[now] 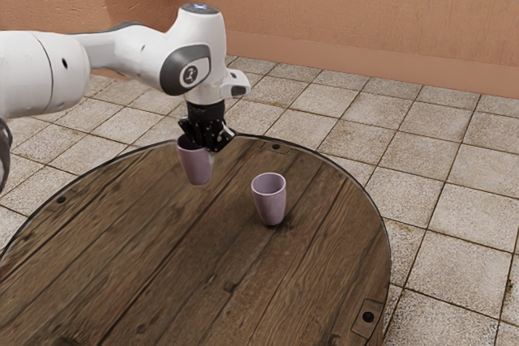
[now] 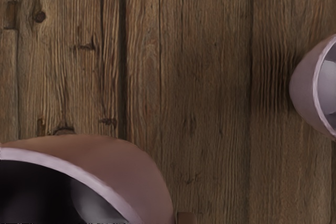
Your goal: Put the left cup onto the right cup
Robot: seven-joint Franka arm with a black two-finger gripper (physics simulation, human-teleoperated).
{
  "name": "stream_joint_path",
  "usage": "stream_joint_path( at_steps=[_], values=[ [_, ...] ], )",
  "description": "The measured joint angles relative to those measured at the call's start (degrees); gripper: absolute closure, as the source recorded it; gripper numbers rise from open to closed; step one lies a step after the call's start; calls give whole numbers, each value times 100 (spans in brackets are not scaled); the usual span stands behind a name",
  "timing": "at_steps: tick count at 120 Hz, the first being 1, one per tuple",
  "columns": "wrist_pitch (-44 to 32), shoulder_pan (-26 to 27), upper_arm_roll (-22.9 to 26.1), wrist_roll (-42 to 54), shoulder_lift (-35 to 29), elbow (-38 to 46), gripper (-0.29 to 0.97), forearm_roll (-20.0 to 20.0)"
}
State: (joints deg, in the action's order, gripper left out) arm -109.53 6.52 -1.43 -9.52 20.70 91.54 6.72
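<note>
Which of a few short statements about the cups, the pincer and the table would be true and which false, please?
1. The pincer grips the first cup at its rim. True.
2. The second cup lies on its side. False: it stands upright on the table, mouth up.
3. The two cups are already stacked. False: they are apart, with the second cup toward the exterior view's right of the first cup.
4. The table is made of dark wooden planks. True.
</note>
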Motion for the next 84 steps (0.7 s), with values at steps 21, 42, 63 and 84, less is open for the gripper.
stream_joint_path(
  at_steps=[21, 42, 63, 84],
  values=[
    [119, 10, 26, 14, 383, -570, 77, -14],
    [361, 37, 126, 35, 862, -1315, 78, 8],
    [655, 59, 203, 51, 1167, -1864, 78, 33],
    [795, 88, 322, 60, 1187, -1910, 78, 41]
  ],
)
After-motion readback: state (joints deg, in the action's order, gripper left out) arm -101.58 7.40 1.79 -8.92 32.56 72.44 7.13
